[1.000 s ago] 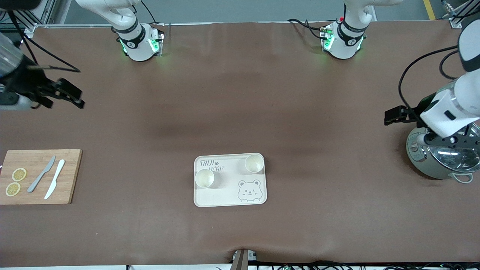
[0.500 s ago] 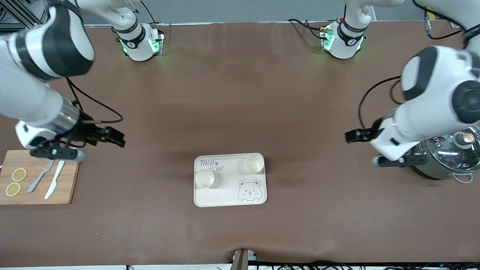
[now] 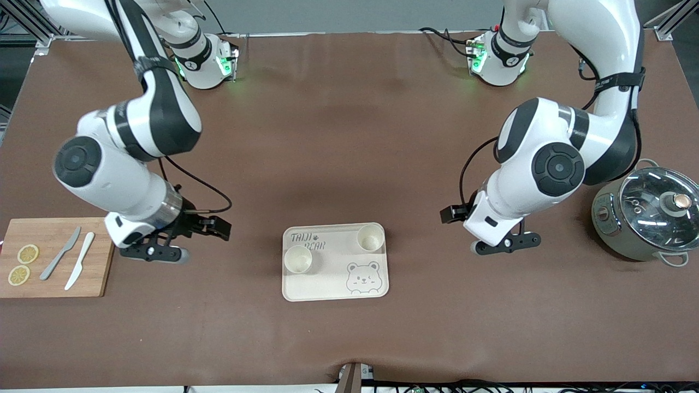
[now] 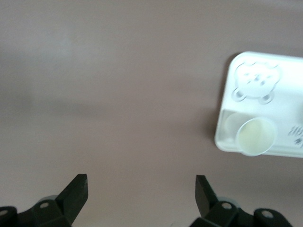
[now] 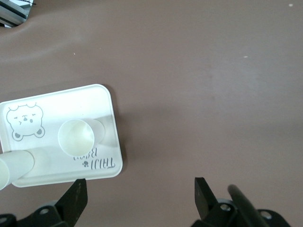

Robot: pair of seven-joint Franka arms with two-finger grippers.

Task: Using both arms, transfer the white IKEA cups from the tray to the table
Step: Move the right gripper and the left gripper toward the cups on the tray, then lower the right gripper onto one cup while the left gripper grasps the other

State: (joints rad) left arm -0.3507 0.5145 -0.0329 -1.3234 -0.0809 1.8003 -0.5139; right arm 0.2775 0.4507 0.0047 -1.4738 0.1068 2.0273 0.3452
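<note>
Two white IKEA cups stand upright on the bear-printed tray [image 3: 334, 286]. One cup [image 3: 297, 258] is toward the right arm's end; the other cup [image 3: 371, 238] is in the tray's corner toward the left arm's end. My right gripper [image 3: 218, 229] is open and empty, beside the tray toward the right arm's end. Its wrist view shows the tray [image 5: 106, 106] and both cups [image 5: 76, 137] [image 5: 4, 172]. My left gripper [image 3: 449, 214] is open and empty, between the tray and the pot. Its wrist view shows the tray [image 4: 284, 71] and one cup [image 4: 256, 136].
A wooden cutting board [image 3: 101, 256] with two lemon slices [image 3: 23, 264] and two knives [image 3: 71, 260] lies at the right arm's end. A grey-green pot with a glass lid [image 3: 650, 218] stands at the left arm's end.
Both arms have swung in from the table's ends toward the tray. The left gripper has come away from over the pot, and the right gripper from near the cutting board. The cups have not moved.
</note>
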